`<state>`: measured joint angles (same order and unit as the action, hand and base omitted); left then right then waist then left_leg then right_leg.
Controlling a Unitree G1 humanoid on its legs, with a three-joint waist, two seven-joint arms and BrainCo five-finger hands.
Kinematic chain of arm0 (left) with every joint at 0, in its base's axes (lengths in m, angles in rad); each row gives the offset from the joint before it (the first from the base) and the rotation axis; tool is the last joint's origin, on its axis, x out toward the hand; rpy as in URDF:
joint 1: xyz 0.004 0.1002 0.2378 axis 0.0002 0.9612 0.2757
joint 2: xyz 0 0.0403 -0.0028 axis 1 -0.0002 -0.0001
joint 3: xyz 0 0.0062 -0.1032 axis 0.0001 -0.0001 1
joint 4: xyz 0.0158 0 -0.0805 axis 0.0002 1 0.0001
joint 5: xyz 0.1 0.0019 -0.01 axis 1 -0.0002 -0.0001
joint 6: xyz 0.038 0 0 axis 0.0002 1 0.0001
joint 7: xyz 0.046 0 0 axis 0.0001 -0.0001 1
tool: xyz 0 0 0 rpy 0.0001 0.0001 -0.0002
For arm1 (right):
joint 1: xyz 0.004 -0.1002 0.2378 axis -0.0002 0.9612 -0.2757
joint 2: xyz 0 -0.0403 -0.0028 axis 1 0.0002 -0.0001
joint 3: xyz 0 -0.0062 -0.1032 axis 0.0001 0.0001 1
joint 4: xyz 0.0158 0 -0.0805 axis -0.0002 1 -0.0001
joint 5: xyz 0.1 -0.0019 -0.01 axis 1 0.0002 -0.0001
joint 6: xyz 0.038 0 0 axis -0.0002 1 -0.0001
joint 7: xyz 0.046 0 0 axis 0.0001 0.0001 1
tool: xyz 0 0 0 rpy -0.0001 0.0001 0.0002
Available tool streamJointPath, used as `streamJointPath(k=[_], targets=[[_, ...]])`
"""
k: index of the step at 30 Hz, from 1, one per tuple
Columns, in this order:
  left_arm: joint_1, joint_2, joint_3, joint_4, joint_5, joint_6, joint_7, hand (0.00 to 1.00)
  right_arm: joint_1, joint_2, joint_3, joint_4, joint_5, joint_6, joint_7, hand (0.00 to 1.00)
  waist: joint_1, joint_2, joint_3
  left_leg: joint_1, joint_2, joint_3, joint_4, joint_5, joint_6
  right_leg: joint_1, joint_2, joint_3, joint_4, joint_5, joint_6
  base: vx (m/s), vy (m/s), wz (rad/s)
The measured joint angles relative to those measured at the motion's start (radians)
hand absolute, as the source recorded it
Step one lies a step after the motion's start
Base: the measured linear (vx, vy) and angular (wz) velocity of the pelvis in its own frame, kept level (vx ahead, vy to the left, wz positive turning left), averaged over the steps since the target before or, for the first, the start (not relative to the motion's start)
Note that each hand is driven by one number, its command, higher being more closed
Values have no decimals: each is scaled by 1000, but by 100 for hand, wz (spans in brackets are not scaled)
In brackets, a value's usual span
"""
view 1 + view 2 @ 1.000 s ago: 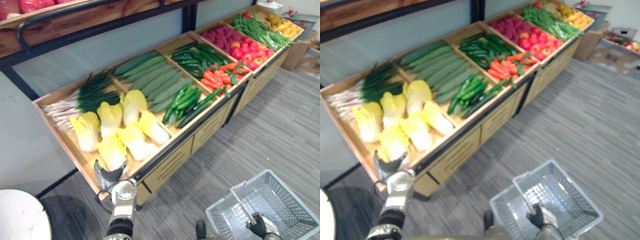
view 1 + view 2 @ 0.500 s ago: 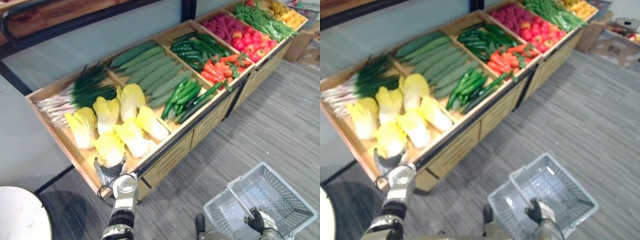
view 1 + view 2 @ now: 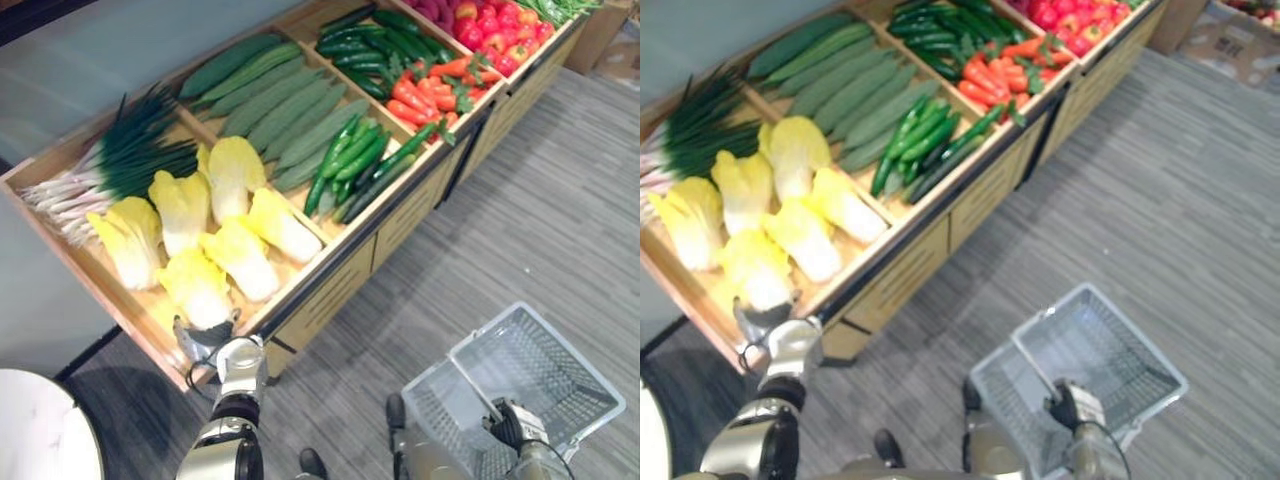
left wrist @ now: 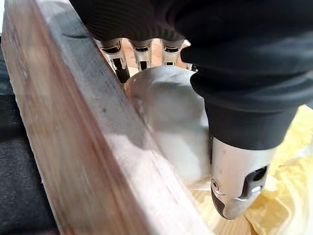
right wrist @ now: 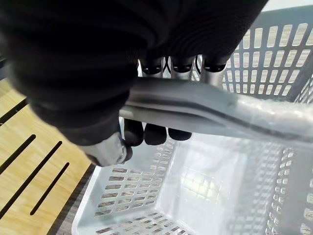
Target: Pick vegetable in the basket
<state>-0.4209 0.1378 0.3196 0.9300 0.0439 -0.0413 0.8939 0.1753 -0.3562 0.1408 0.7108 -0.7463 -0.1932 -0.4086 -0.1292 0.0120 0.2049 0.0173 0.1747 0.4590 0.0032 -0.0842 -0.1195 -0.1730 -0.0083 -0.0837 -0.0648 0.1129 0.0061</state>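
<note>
Several yellow-leaved cabbages lie in the near wooden bin; the nearest cabbage (image 3: pixel 195 290) rests against the front rim (image 3: pixel 150 345). My left hand (image 3: pixel 207 340) reaches over that rim, open. In the left wrist view its straight fingers (image 4: pixel 120 58) touch the cabbage's white base (image 4: pixel 171 107) beside the wooden rim (image 4: pixel 73 137), with the thumb (image 4: pixel 234 181) on the other side. A grey plastic basket (image 3: pixel 560 375) hangs empty at the lower right. My right hand (image 3: pixel 510 428) is shut on its handle (image 5: pixel 205 110), fingers (image 5: pixel 156 132) curled under the bar.
Behind the cabbages lie green onions (image 3: pixel 120 165), long pale green gourds (image 3: pixel 280 110), green peppers (image 3: pixel 345 165), dark cucumbers (image 3: pixel 370 40), carrots (image 3: pixel 425 90) and red fruit (image 3: pixel 490 20). A white round table (image 3: pixel 35 430) stands at the lower left. Grey striped floor (image 3: pixel 560 220) stretches to the right.
The whole picture has shifted as the camera tilted down and closer to the bins. My left hand stays at the front rim by the nearest cabbage. The right hand keeps holding the basket.
</note>
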Motion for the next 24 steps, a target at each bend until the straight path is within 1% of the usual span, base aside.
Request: streamJointPath(k=[4, 9, 11, 17, 21, 23, 24], targets=[[-7, 20, 0, 29, 0, -1, 15, 100, 0, -9, 27, 2, 5, -4, 1, 100, 1, -1, 1, 3, 6, 10, 1, -2, -3, -2, 8, 10, 0, 0, 0, 2, -25, -7], [-16, 64, 8, 68, 0, 4, 13, 100, 0, -20, 62, 3, 5, -32, 1, 100, 2, -2, 2, 1, 11, 27, 1, -3, -5, -13, 15, 26, 0, 3, 2, -5, -28, -11], [-17, 72, 24, 74, 0, 7, -1, 100, 1, -20, 68, 3, 5, -36, 4, 100, 1, -2, 2, 2, 12, 28, 1, -3, -5, -13, 16, 28, 0, 4, 0, 4, -11, -3], [-22, 78, 24, 87, -3, 5, -11, 100, 1, -20, 71, 3, 5, -37, 10, 100, 1, 0, 1, 6, 9, 29, 0, -3, -5, -10, 14, 31, -1, 7, -1, 0, 0, 0], [-23, 78, 19, 85, -64, -2, -45, 100, 2, -19, 72, 10, 5, -35, 19, 100, 1, 0, 1, 26, 8, 23, -1, -3, -5, 16, 12, 23, -8, 11, -6, 8, 0, 6], [-23, 61, 19, 64, -87, -4, -62, 100, 3, -18, 72, 11, 5, -29, 21, 100, 1, 0, 1, 28, 5, 14, -1, -3, -5, 25, 7, 13, -11, 12, -4, -2, 11, 16], [-16, 50, -1, 37, -111, -5, -73, 100, 2, -18, 70, 12, 5, -22, 22, 100, 1, 0, 1, 28, 1, 2, -1, -3, -4, 32, 2, 5, -13, 14, -1, -4, 18, 18]])
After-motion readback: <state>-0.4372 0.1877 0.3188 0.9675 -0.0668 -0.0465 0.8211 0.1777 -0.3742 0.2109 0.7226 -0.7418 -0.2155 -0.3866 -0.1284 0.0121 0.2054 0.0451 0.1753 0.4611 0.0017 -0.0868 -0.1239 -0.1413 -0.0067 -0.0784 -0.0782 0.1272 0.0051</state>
